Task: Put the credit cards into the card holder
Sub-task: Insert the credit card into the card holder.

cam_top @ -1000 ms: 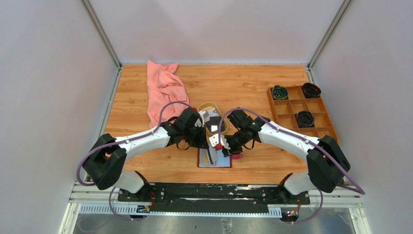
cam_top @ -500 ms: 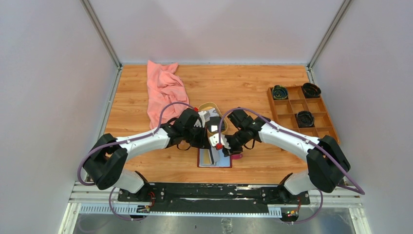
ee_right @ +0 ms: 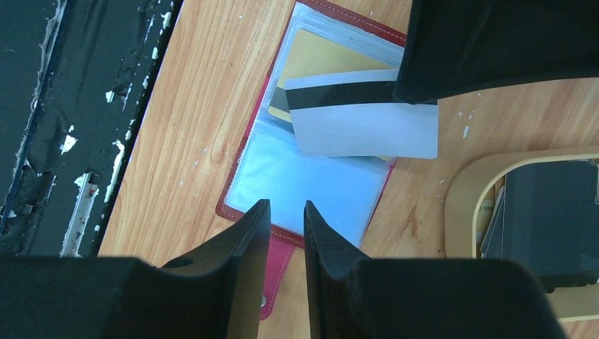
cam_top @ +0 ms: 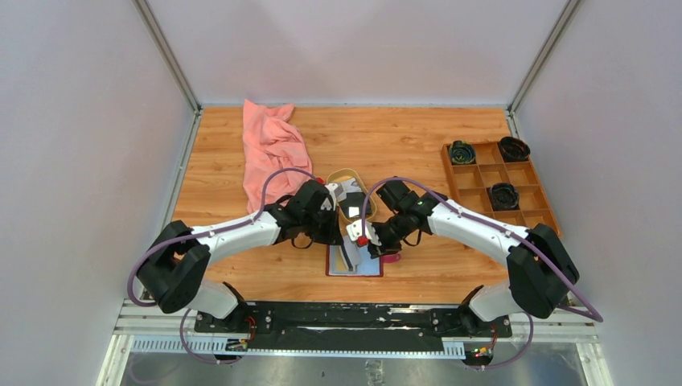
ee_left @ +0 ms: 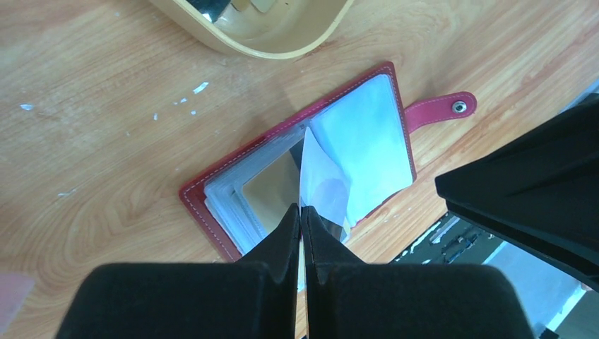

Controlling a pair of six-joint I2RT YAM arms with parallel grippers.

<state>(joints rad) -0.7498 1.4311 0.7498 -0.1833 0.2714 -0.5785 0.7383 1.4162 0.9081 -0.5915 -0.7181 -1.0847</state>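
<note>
Top view first: the card holder (cam_top: 354,264) is lying open and flat on the surface (cam_top: 402,137), near the front edge in the middle. Its long axis runs left to right and its strap sticks out on the right. The left arm (cam_top: 241,229) and right arm (cam_top: 474,229) both reach in over it. The tan dish (cam_top: 342,173) sits just behind it, the pink cloth (cam_top: 272,149) is further back on the left, and the wooden tray (cam_top: 482,173) is way off to the right.

Left wrist view: the left gripper (ee_left: 300,212) has its jaws closed on 1 white card (ee_left: 321,183), seen almost edge-on. The card's long axis points straight away from the jaws, toward the holder's fold. In this view the holder runs diagonally from lower left to upper right, with the snap strap pointing right.

Right wrist view: the right gripper (ee_right: 282,226) hovers over the holder's clear sleeve half. Its jaws are only slightly parted, and I can't see anything between them. The white card shows its black stripe along the upper long edge. It lies crosswise to the holder's long axis, with its left end over a yellow card (ee_right: 318,56) that's already in a sleeve. Some dark cards (ee_right: 551,212) sit in the dish at the right.
</note>
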